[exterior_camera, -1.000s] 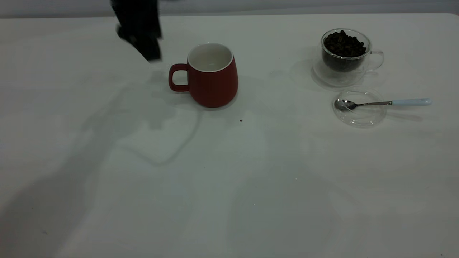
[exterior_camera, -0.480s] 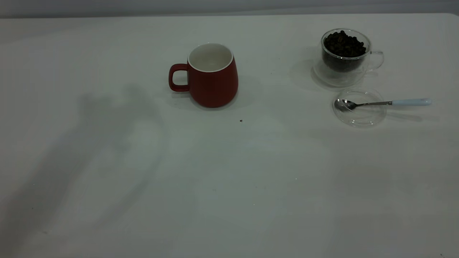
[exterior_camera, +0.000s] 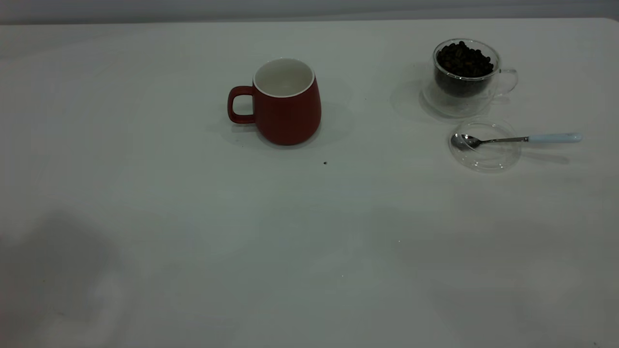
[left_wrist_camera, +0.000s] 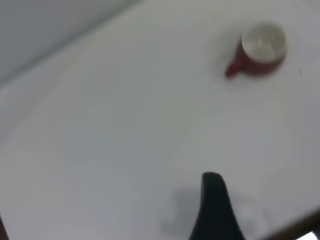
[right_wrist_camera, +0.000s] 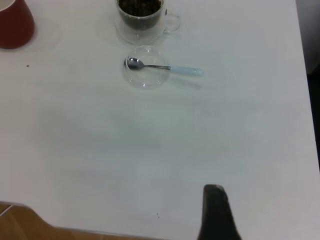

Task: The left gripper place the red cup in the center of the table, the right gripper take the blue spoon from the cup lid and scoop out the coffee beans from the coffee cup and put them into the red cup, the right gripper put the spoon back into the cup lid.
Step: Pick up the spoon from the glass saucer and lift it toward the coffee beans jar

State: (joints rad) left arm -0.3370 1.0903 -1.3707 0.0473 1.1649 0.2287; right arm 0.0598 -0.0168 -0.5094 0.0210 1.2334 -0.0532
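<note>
The red cup [exterior_camera: 287, 108] stands upright near the middle of the table [exterior_camera: 309, 241], handle to the left and white inside bare. At the far right the clear coffee cup [exterior_camera: 464, 77] holds a heap of coffee beans [exterior_camera: 464, 59]. Just in front of it lies the cup lid [exterior_camera: 485, 157], with the blue spoon [exterior_camera: 527, 138] resting bowl-in and handle pointing right. Neither gripper shows in the exterior view. Only a dark tip of my left gripper [left_wrist_camera: 212, 210] shows, far from the red cup [left_wrist_camera: 262, 47]. My right gripper [right_wrist_camera: 215, 212] hangs well short of the spoon [right_wrist_camera: 170, 67] and lid [right_wrist_camera: 145, 79].
A tiny dark speck [exterior_camera: 325, 163] lies in front of the red cup. The table's right edge [right_wrist_camera: 302, 100] runs close to the spoon's handle side. A faint shadow sits at the near left corner [exterior_camera: 58, 270].
The left arm, beside the red cup's handle a second ago, has pulled out of the exterior view. Its shadow slid toward the near left corner. Cup, lid and spoon have not moved.
</note>
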